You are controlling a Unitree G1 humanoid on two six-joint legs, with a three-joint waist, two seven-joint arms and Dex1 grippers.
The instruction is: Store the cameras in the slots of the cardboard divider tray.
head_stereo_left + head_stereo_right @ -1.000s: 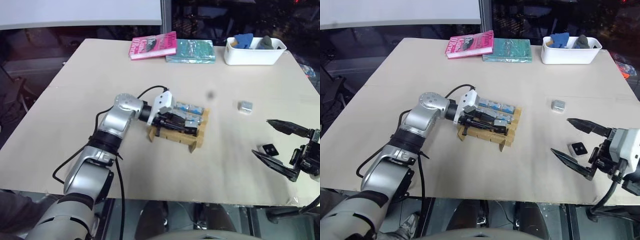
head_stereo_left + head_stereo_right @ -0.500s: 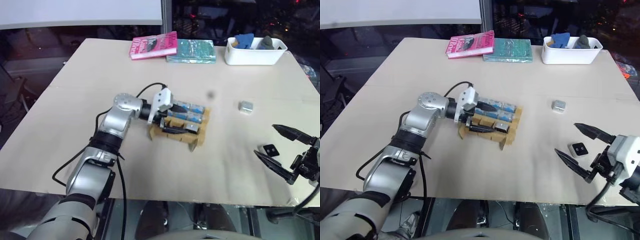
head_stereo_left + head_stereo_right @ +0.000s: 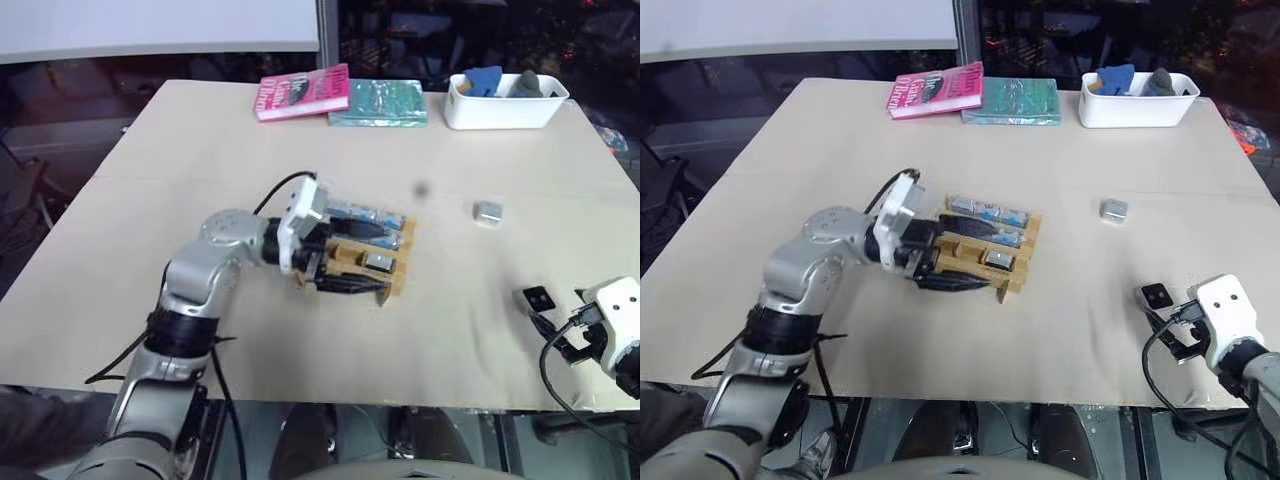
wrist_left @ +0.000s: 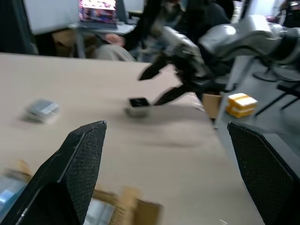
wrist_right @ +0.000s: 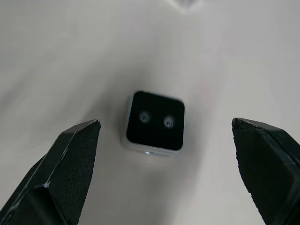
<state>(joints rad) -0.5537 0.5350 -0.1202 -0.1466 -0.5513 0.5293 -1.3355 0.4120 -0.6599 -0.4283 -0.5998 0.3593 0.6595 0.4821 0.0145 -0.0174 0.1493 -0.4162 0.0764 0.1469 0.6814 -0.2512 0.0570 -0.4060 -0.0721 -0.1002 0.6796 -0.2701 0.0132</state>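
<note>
The left gripper [image 3: 352, 258] stands open with nothing between its fingers; one black finger lies over the middle row of the cardboard tray [image 3: 400, 278] and the other reaches along the tray's near edge, so the tray's left part sits between them. I cannot tell whether either finger touches the cardboard. The tray rests near the middle of the table [image 3: 180, 190]. Its far row holds silver-grey cameras [image 3: 392, 220] side by side, and one more camera [image 3: 378, 263] sits in a nearer slot toward the tray's right end.

The right gripper [image 5: 166, 176] is at the near right edge of the table, open wide and empty. Its two fingers stand either side of a small camera with a black face [image 5: 155, 121] that lies flat on the table with two little lenses up; the fingers are apart from it, not touching. From the head view this camera [image 3: 538, 298] lies just to the far left of the right wrist.

Another silver-grey camera [image 3: 488, 211] lies alone on the table, to the right of the tray and farther away than the black-faced one.

Along the far edge, from left to right, lie a pink book [image 3: 303, 92], a teal book [image 3: 379, 103] and a white tub [image 3: 505, 107] holding a blue thing and a grey thing.
</note>
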